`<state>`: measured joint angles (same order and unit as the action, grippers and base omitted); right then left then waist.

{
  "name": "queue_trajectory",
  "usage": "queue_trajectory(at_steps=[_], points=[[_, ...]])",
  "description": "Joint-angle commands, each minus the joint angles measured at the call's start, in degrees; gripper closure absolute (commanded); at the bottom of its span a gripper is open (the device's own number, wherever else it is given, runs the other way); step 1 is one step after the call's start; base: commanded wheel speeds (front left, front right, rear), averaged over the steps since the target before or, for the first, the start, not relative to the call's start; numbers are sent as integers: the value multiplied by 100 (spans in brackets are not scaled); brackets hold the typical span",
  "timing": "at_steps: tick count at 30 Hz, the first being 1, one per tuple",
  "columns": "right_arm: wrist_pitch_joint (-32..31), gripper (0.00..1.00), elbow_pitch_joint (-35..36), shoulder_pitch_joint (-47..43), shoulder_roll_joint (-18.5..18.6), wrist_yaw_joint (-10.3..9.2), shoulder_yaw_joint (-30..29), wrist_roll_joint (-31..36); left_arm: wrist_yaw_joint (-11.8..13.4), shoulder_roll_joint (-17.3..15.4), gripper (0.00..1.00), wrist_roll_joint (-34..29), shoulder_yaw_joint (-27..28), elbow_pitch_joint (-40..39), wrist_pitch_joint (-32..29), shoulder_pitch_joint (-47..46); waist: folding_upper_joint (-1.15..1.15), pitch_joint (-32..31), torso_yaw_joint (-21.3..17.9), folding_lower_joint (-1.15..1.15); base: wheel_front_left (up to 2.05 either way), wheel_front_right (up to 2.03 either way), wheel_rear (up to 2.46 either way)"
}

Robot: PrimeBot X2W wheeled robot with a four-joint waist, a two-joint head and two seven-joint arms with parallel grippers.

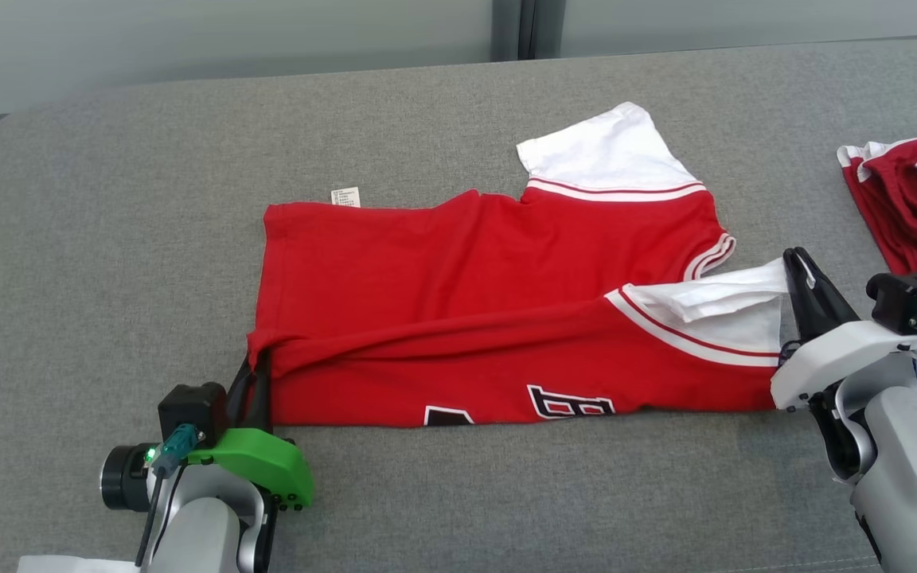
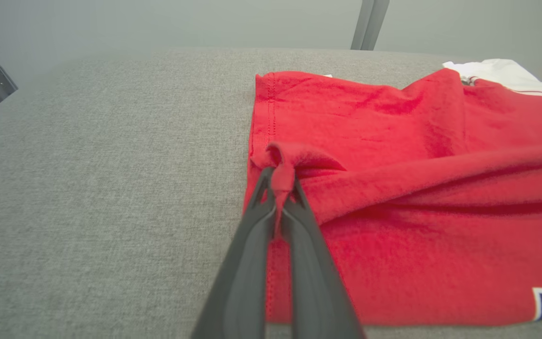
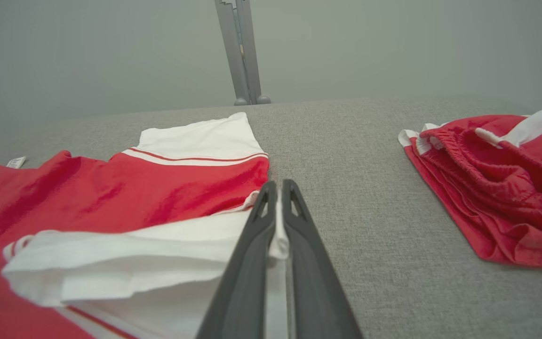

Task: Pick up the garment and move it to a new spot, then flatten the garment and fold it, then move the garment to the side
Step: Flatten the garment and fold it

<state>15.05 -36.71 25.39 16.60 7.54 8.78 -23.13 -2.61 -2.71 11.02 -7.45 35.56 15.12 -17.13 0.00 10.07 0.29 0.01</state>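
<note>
One red garment (image 1: 490, 302), a jersey-style shirt, lies spread across the middle of a grey fabric surface (image 1: 108, 239), its body towards the left edge and its two white sleeves (image 1: 602, 151) towards the right. Each sleeve is trimmed with thin red and white stripes. The near side of the shirt is folded up over itself in a long ridge.

One small white tag (image 1: 345, 196) sticks out at the shirt's far left corner; its print is too small to read. Black lettering (image 1: 570, 400) with a white outline shows along the shirt's near edge in two fragments, cut off by the fold and unreadable.

The left hand (image 2: 280, 176) is clenched on a pinch of red cloth on the shirt's left edge, at the end of the ridge. The right hand (image 3: 278, 186) is clenched on the edge of the nearer white sleeve.

One other bundle (image 1: 916, 207) of red cloth with white trim lies crumpled at the right edge of the surface, well apart from the shirt.
</note>
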Motion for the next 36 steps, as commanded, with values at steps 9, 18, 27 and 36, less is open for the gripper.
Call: queue_trajectory(at_steps=[9,18,27,36], points=[[15,4,-240,192,-150,-10,12,34,-7,-40,0,28,-29,202,-1,-214,0,41,-17,-1,0,0,0],[14,0,78,-63,-162,-10,-708,304,322,-36,0,122,251,-204,-1,102,0,-49,-30,-1,0,0,0],[14,0,653,-1007,-335,-9,-764,505,353,-35,0,230,264,-503,-1,628,0,-110,-82,-1,0,0,0],[14,0,735,-1533,-559,-9,-686,444,366,-35,0,290,159,-580,-1,811,0,-132,-124,-1,0,0,0]])
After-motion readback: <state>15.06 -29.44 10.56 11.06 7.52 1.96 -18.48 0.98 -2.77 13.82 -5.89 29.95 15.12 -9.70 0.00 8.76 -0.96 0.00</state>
